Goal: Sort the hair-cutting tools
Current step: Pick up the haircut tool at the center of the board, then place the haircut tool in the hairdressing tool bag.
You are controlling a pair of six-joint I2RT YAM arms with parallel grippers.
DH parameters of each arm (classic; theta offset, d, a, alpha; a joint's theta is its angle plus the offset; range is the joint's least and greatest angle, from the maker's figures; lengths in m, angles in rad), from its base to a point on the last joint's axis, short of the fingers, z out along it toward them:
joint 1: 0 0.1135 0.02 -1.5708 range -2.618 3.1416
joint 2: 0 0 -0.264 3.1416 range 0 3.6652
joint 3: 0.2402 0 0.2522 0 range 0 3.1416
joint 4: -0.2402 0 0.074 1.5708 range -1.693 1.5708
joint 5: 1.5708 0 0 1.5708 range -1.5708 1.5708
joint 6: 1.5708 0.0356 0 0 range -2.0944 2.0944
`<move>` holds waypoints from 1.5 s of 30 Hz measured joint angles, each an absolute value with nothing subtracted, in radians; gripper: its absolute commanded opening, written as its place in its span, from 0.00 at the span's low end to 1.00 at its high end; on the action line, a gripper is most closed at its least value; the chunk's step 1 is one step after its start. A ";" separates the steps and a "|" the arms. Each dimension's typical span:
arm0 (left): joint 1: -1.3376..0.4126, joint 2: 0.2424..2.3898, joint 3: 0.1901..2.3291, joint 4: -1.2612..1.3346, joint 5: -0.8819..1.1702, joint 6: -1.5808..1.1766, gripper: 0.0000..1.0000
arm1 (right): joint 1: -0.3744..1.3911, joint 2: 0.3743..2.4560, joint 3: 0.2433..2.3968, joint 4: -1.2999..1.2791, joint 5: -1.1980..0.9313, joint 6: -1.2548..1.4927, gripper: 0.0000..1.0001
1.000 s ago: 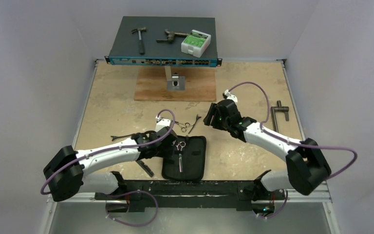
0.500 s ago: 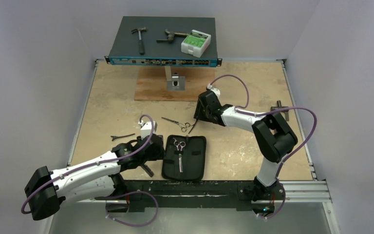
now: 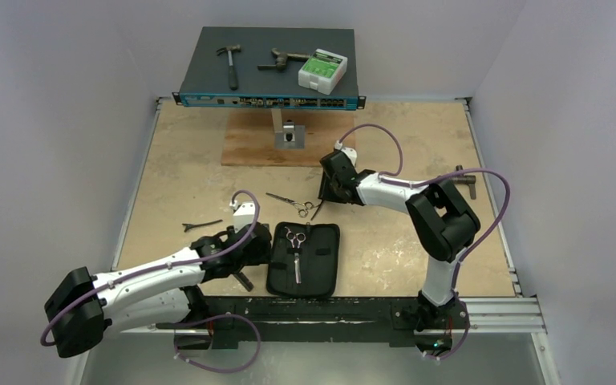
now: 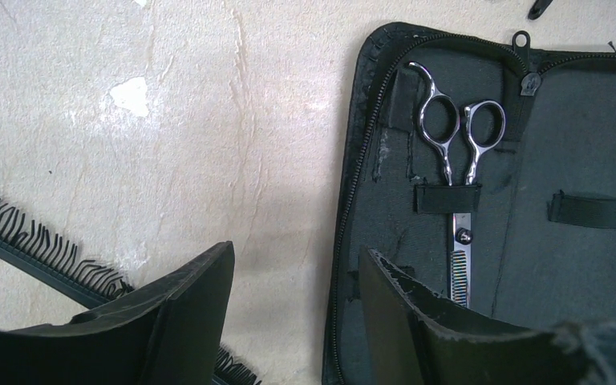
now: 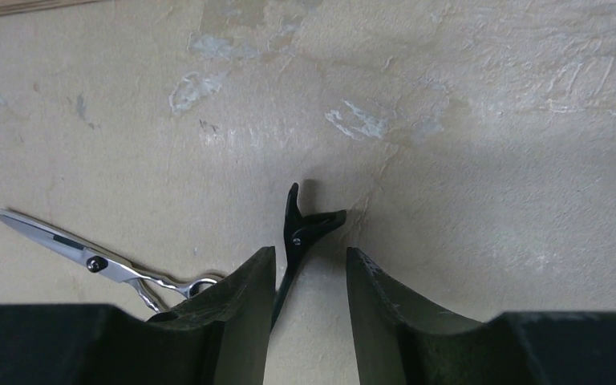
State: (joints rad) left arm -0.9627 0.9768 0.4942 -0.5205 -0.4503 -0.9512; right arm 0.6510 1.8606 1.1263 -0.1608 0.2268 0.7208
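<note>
The right gripper is low over the beige stone-look table, fingers part-spread w/ the thin black pointed hair clip btwn them. The clip's shaft runs close along the finger on the scissors' side and a gap shows on the other side, so it is not clamped. Just beside it lie the loose slim silver scissors, flat, rings by that finger.

The left gripper hangs w/ jaws well apart, nothing btwn them, over bare table next to the open black zip case. In the case is a second pair of silver ring-handled scissors, tucked under an elastic strap. The long narrow black comb lies on the table, partly hidden by a finger. Another black clip lies well left of the case.
</note>
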 measured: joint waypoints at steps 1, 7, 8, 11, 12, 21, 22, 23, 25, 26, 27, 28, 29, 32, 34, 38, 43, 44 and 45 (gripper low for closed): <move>-0.963 0.978 0.493 -0.514 -0.450 -0.951 0.58 | 0.654 1.861 1.126 -0.165 0.227 0.721 0.35; -0.963 1.021 0.493 -0.481 -0.449 -0.951 0.57 | 0.660 1.861 1.126 -0.174 0.235 0.717 0.14; -0.963 1.028 0.493 -0.478 -0.448 -0.951 0.57 | 0.660 1.861 1.126 -0.175 0.239 0.715 0.10; -0.963 1.043 0.493 -0.469 -0.442 -0.951 0.56 | 0.660 1.861 1.126 -0.181 0.245 0.714 0.03; -0.963 1.044 0.493 -0.466 -0.442 -0.951 0.56 | 0.660 1.861 1.126 -0.181 0.245 0.714 0.01; -0.963 1.044 0.493 -0.457 -0.441 -0.951 0.56 | 0.661 1.828 1.125 -0.226 0.280 0.688 0.00; -0.963 1.045 0.493 -0.457 -0.441 -0.950 0.56 | 0.661 1.808 1.124 -0.236 0.286 0.685 0.00; -0.963 1.045 0.493 -0.457 -0.442 -0.950 0.56 | 0.661 1.790 1.123 -0.243 0.291 0.682 0.00; -0.963 1.051 0.495 -0.458 -0.444 -0.951 0.57 | 0.664 1.726 1.121 -0.258 0.305 0.670 0.00; -0.963 1.056 0.497 -0.461 -0.447 -0.951 0.57 | 0.666 1.699 1.119 -0.262 0.310 0.666 0.00; -0.963 1.063 0.501 -0.466 -0.450 -0.951 0.57 | 0.674 1.654 1.111 -0.262 0.322 0.659 0.00; -0.962 1.072 0.508 -0.472 -0.453 -0.951 0.57 | 0.682 1.622 1.105 -0.265 0.326 0.654 0.00; -0.962 1.082 0.516 -0.479 -0.455 -0.951 0.58 | 0.693 1.586 1.095 -0.265 0.333 0.651 0.00; -0.955 1.104 0.534 -0.485 -0.454 -0.950 0.58 | 0.749 1.496 1.061 -0.268 0.359 0.646 0.00; -0.947 1.119 0.543 -0.485 -0.453 -0.950 0.57 | 0.799 1.457 1.035 -0.270 0.376 0.648 0.00; -0.927 1.169 0.553 -0.476 -0.442 -0.941 0.52 | 0.886 1.415 0.969 -0.280 0.384 0.664 0.00; -0.913 1.256 0.565 -0.442 -0.393 -0.920 0.38 | 0.953 1.405 0.901 -0.296 0.418 0.694 0.00; -0.913 1.269 0.570 -0.432 -0.383 -0.919 0.35 | 0.959 1.405 0.890 -0.295 0.429 0.699 0.00; -0.912 1.278 0.574 -0.422 -0.372 -0.915 0.31 | 0.962 1.404 0.878 -0.293 0.437 0.704 0.00</move>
